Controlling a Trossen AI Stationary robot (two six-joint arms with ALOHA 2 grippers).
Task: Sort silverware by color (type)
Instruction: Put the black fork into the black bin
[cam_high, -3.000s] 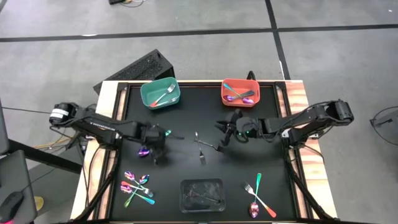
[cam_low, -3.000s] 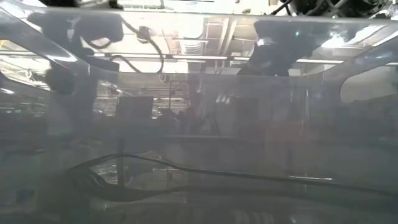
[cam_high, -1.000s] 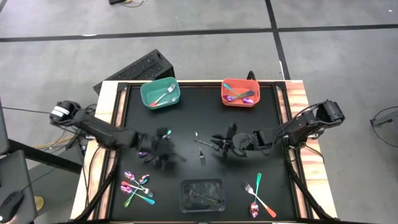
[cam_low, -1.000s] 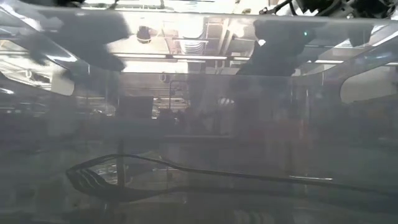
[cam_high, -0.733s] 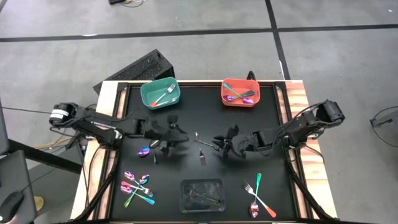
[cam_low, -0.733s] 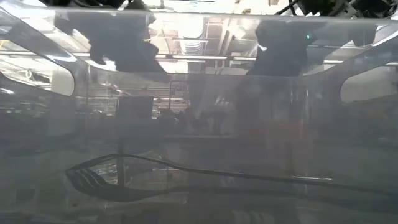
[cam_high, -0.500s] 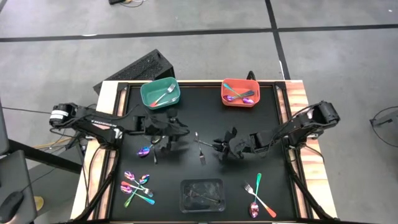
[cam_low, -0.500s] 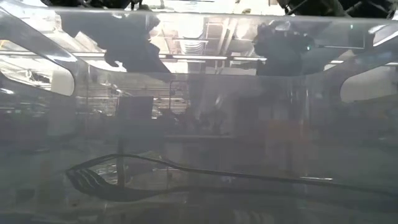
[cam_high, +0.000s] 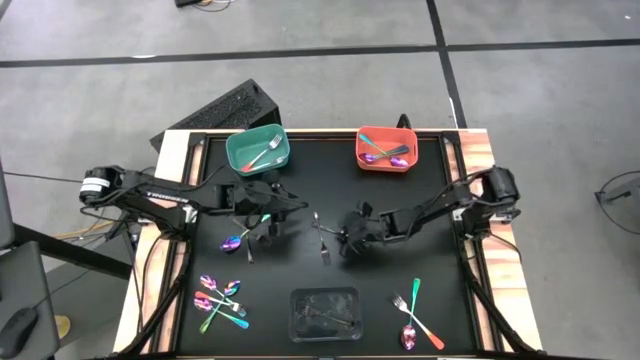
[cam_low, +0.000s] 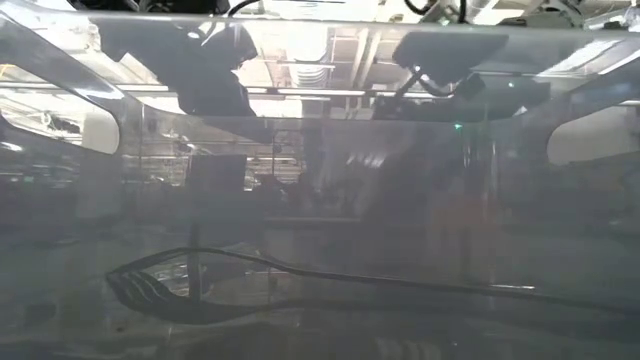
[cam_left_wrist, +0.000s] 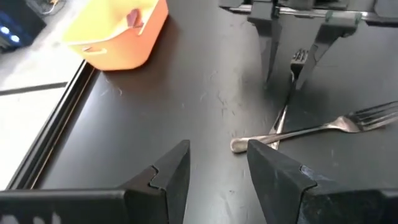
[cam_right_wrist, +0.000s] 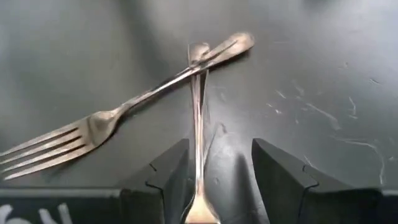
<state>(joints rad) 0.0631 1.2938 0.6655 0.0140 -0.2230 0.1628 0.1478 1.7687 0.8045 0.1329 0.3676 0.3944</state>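
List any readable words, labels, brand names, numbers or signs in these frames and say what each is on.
No text can be read in any view.
Left arm: a line of pale lettering runs along its upper link in the high view, too small to read.
Green bin, orange bin, grey forks and clear tray: no markings visible.

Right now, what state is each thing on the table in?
Left pincer: open, empty, above the mat.
Right pincer: open, straddling a grey fork.
Second grey fork: lying crossed with the first.
Teal bin: holds a fork.
Orange bin: holds silverware.
Clear tray: holds grey cutlery.
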